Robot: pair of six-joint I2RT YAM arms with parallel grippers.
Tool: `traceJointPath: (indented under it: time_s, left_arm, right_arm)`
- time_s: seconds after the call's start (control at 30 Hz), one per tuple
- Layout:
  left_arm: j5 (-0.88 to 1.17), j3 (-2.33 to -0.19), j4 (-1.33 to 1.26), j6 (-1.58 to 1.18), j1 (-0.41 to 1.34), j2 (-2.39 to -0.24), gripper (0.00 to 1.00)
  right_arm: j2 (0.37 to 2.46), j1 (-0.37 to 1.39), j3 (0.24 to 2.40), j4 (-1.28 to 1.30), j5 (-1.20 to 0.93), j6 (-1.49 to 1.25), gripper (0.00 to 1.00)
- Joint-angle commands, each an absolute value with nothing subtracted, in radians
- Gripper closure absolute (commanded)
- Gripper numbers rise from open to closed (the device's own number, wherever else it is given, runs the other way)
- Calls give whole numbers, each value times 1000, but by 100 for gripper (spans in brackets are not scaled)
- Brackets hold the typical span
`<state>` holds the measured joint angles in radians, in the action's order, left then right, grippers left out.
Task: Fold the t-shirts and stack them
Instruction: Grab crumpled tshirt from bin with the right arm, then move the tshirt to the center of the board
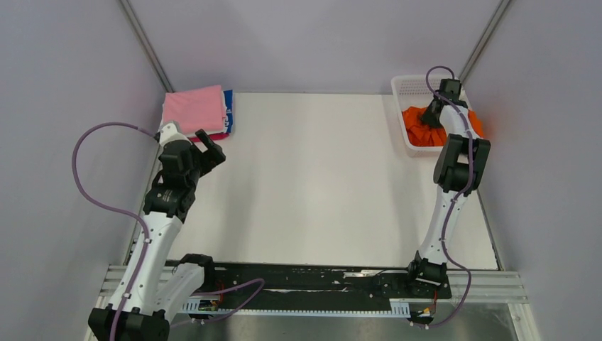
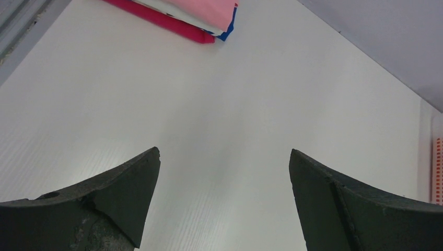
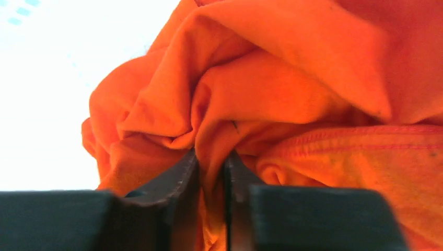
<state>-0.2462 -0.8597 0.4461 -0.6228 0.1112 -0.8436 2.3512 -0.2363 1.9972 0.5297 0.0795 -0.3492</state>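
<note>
A crumpled orange t-shirt [image 1: 419, 129] lies in the white mesh basket [image 1: 410, 87] at the far right. My right gripper [image 1: 430, 114] reaches down into it; in the right wrist view its fingers [image 3: 183, 175] pinch a fold of the orange t-shirt [image 3: 271, 89] between them. A stack of folded t-shirts [image 1: 196, 110], pink on top with blue, white and red edges, sits at the far left corner. The same stack [image 2: 194, 15] shows at the top of the left wrist view. My left gripper [image 1: 209, 142] hovers just in front of that stack, open, with only bare table between its fingers [image 2: 125, 193].
The white table [image 1: 312, 185] lies between the two arms. Grey walls close in the back and both sides. The basket stands against the right wall. A black rail with cables runs along the near edge.
</note>
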Motion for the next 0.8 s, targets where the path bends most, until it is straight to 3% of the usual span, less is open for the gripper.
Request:
traceJointPath:
  time_s: [0.0, 0.07, 0.37, 0.6, 0.77]
  left_arm:
    - [-257, -918, 439, -608, 111, -848, 0]
    - [-248, -921, 438, -603, 111, -844, 0]
    - [-207, -838, 371, -606, 111, -721, 0]
    - [-157, -839, 383, -623, 112, -716, 0]
    - [-147, -852, 439, -630, 110, -718, 0]
  right_arm:
    - [2273, -232, 2140, 544, 17, -299, 91]
    - [2192, -232, 2175, 543, -22, -286, 100]
    - [1765, -176, 2045, 535, -555, -268, 100]
    - [1614, 137, 2036, 550, -794, -108, 100]
    - [1574, 324, 1957, 555, -740, -16, 100]
